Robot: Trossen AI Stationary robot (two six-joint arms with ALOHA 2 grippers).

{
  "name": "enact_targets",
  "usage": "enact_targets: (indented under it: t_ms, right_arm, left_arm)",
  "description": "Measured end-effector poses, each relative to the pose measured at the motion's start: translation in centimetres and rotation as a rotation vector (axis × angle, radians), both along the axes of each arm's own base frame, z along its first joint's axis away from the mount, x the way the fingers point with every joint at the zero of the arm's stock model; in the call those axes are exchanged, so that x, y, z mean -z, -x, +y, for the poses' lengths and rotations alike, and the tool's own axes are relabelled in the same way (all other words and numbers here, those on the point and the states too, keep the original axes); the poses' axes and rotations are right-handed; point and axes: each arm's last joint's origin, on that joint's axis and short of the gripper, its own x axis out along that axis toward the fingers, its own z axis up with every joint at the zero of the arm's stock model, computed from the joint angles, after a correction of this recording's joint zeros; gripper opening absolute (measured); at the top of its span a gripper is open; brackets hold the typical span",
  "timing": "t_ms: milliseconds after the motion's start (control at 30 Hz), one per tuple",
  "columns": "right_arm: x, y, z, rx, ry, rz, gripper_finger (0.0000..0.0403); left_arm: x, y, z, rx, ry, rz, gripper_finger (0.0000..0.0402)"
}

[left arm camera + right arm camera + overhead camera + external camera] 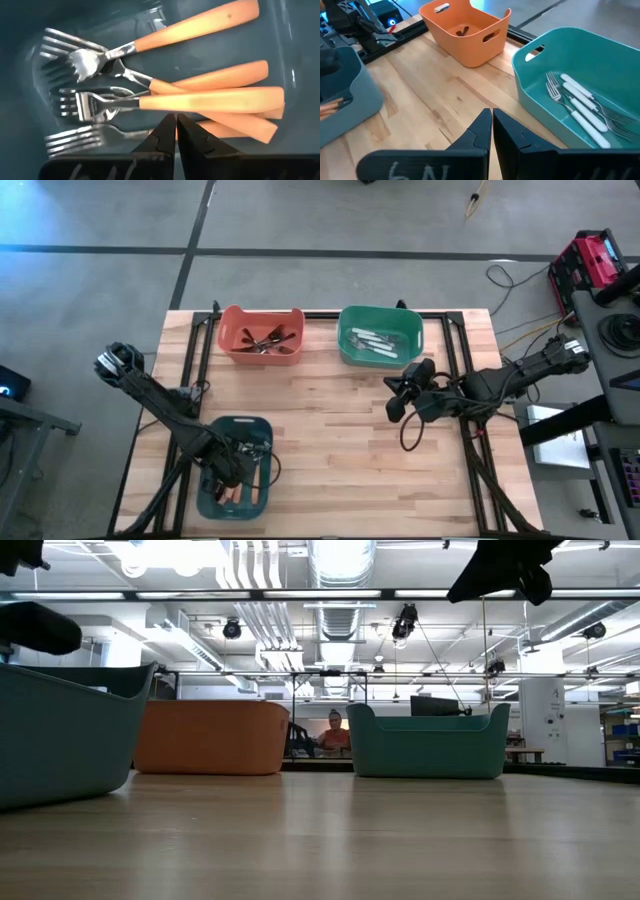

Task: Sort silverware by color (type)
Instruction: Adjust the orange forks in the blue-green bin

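Orange-handled metal forks [200, 100] fill the left wrist view, piled in the dark teal bin [30, 90] under the closed, empty left hand [176, 120].

Right wrist: right hand [491, 116] closed, empty, above the wooden counter [435, 105]; white-handled forks [580, 107] in the green bin [540, 70].

High view: black utensils [268, 340] in the orange bin [232, 330]. Counter bare; sorting looks finished.

Low view: workshop, pipes overhead.

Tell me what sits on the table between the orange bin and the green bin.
Nothing: the high view shows only a bare strip of wooden table between the orange bin and the green bin. The right wrist view shows the same gap empty.
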Motion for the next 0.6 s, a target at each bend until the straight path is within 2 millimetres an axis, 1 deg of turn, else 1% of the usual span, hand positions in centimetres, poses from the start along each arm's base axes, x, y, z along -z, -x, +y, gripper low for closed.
enact_targets:
  t_ms: [133,233,433,600]
  right_arm:
    - [0.0,0.0,0.0,0.008,-0.01,-0.006,0.0009]
    - [0.0,0.0,0.0,0.014,-0.017,-0.012,0.0009]
    - [0.0,0.0,0.0,0.019,-0.025,-0.017,0.0009]
    - [0.0,0.0,0.0,0.02,-0.026,-0.018,0.0009]
  left_arm:
    - [0.7,0.2,0.1,0.045,0.009,0.006,0.0]
    - [0.8,0.1,0.0,0.054,0.02,-0.007,0.0]
    - [1.2,0.0,-0.1,0.049,0.045,-0.035,0.0]
    - [1.6,0.2,0.1,0.034,0.04,-0.022,0.0]
